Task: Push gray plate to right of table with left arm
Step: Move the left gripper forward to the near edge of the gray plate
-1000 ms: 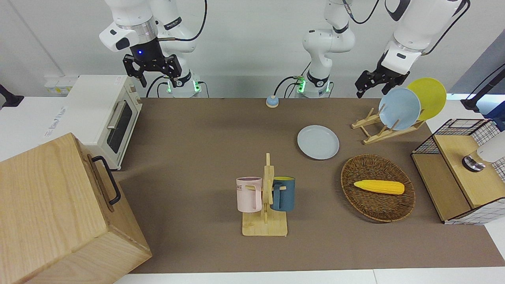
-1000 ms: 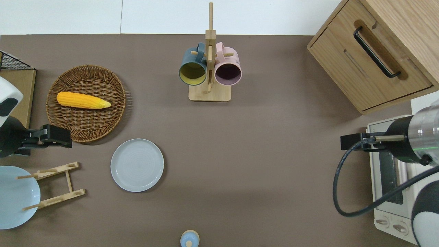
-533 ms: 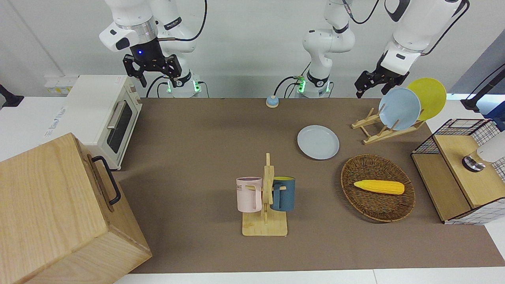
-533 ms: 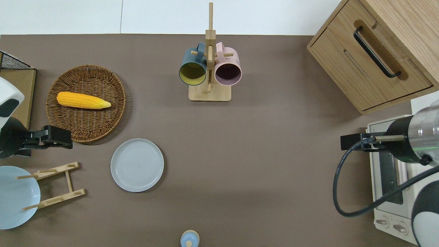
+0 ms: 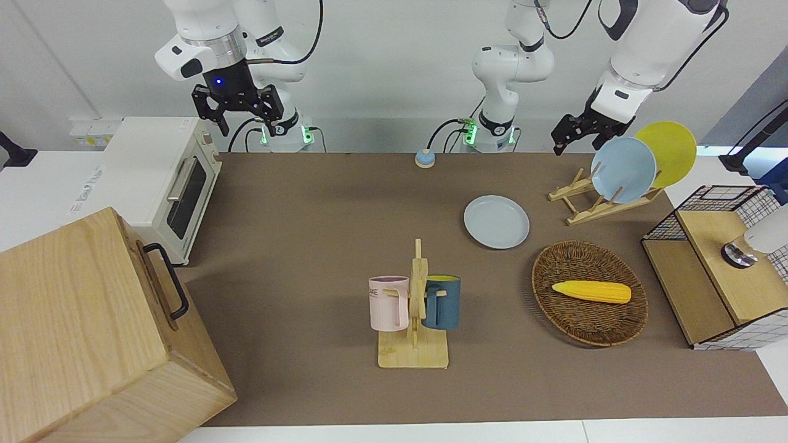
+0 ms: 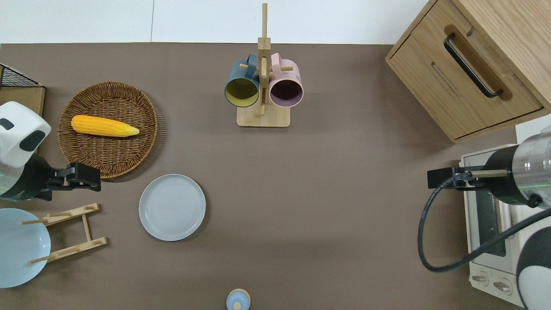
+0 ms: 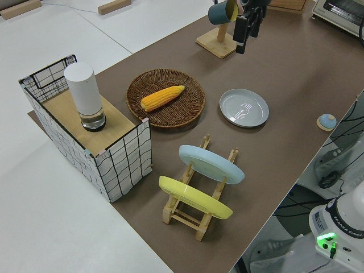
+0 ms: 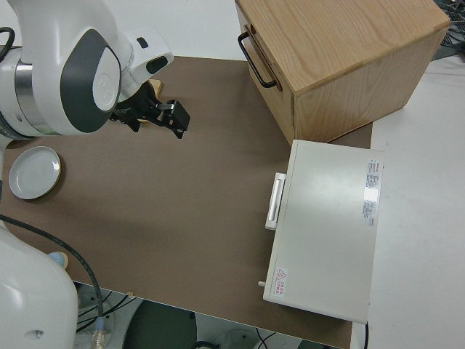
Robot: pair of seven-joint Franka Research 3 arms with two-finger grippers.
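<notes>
The gray plate [image 5: 496,221] lies flat on the brown table [image 5: 320,209], nearer to the robots than the wicker basket; it also shows in the overhead view [image 6: 172,207] and in the left side view [image 7: 244,107]. My left gripper [image 6: 88,177] hangs in the air near the wooden dish rack, toward the left arm's end from the plate and not touching it. It also shows in the front view [image 5: 575,138] and the left side view [image 7: 244,40]. My right gripper [image 5: 237,117] is parked and open.
A wicker basket [image 6: 107,129] holds a corn cob [image 6: 104,126]. A wooden rack [image 5: 591,200] holds a sky-blue plate [image 5: 623,169] and a yellow plate [image 5: 674,151]. A mug rack [image 6: 262,86], a wooden box [image 6: 469,64], a toaster oven [image 5: 163,178], a wire shelf [image 5: 720,264] and a small blue knob [image 6: 237,300] also stand on the table.
My left gripper has moved a little toward the table's middle and the gray plate. The plate and the right arm have not moved.
</notes>
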